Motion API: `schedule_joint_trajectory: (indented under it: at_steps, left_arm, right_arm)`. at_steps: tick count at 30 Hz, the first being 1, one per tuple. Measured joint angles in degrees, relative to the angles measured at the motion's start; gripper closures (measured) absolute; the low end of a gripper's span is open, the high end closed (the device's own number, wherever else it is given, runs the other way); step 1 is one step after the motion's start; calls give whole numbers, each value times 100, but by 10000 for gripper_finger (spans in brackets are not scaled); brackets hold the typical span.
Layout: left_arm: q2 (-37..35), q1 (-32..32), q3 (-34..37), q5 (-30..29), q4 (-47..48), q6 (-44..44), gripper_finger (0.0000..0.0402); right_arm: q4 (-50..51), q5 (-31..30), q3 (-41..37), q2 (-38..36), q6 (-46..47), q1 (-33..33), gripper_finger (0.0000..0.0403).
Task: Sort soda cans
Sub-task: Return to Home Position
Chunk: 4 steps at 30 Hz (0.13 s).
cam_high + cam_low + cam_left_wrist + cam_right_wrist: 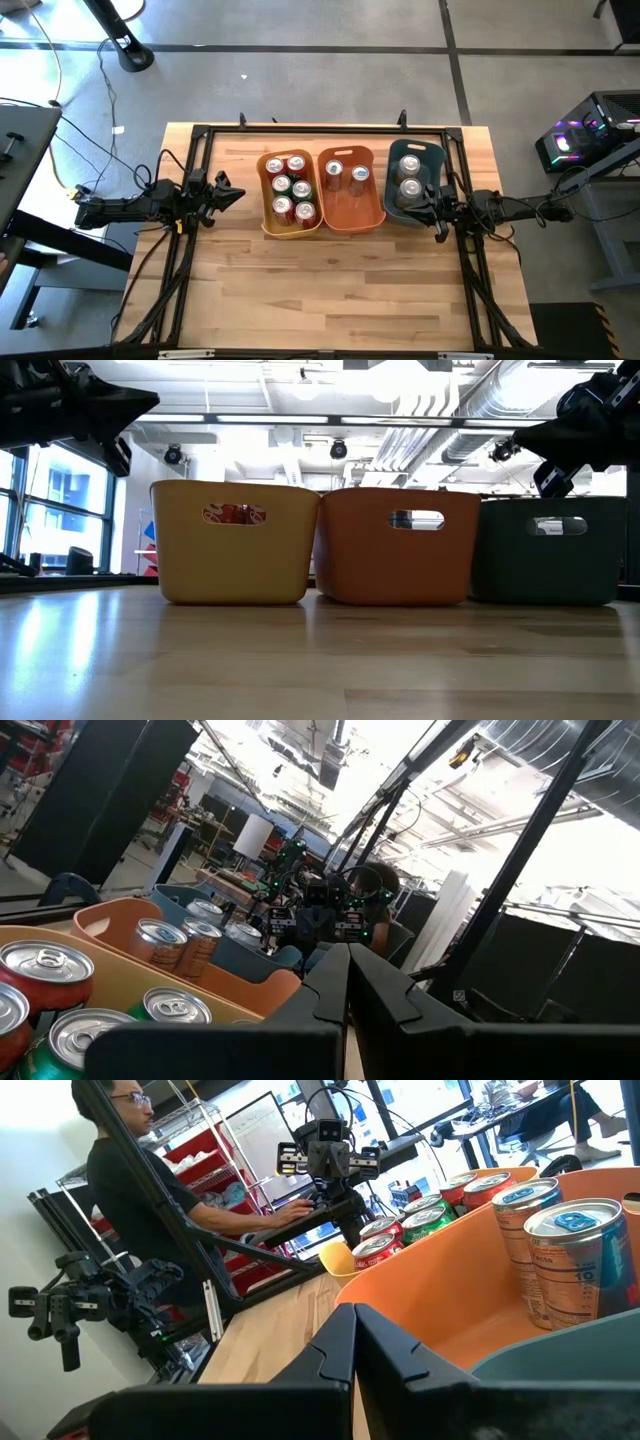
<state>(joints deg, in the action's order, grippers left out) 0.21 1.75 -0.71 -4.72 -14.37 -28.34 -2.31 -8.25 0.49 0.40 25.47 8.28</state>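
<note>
- Three bins are sitting in a touching row on the table (330,290), nearer its far edge than its near edge and slightly towards the right edge.
- The yellow bin (290,233) is standing at the left end and holding six cans (283,207), red and green, upright in two columns of three.
- The orange bin (350,227) is sitting in the middle and holding two upright cans side by side in its far half. The right wrist view is showing them as pale with blue tops.
- The teal bin (410,148) is standing at the right end and holding two upright silver-topped cans, one behind the other.
- All cans are sitting inside bins.
- The left gripper (238,193) is hanging near the left edge, apart from the yellow bin and pointing at it. Its fingers are pressed together and gripping nothing.
- The right gripper (425,204) is hovering over the teal bin's near right corner. The low view is showing it above the rim. Its fingers are closed tight and empty.
- A black frame (300,130) is running around the table, its rails passing along the far edge and down both sides.
- Beyond the table, a person (130,1170) in a dark top is working at a desk.
</note>
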Motion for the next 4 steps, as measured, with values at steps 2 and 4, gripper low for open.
schedule_joint_trajectory:
  at_steps: [2,4]
  left_arm:
    - [0,1,0,-1,0,0,401]
    - [0,1,0,-1,2,0,401]
  right_arm:
    - [0,0,0,0,0,0,402]
    - [1,0,0,0,0,-1,402]
